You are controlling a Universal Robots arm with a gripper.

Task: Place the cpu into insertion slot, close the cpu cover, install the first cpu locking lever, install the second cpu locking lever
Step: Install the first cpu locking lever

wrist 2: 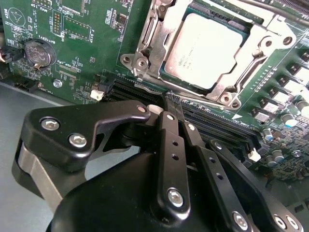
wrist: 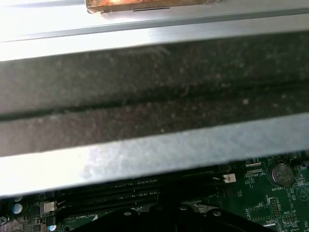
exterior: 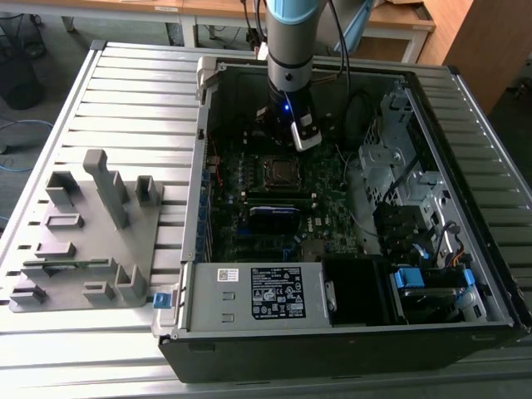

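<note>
One arm reaches straight down into the open computer case [exterior: 349,208], its gripper [wrist 2: 170,104] with fingers pressed together, holding nothing, poised over the green circuit board [wrist 2: 82,43]. The cpu [wrist 2: 210,48] sits in the insertion slot [exterior: 279,171], with the cpu cover [wrist 2: 154,48] closed around it.

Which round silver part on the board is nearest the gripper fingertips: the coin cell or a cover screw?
The cover screw on the cpu cover edge facing the gripper, in the second wrist view. The coin cell sits far off to one side on bare green board.
</note>
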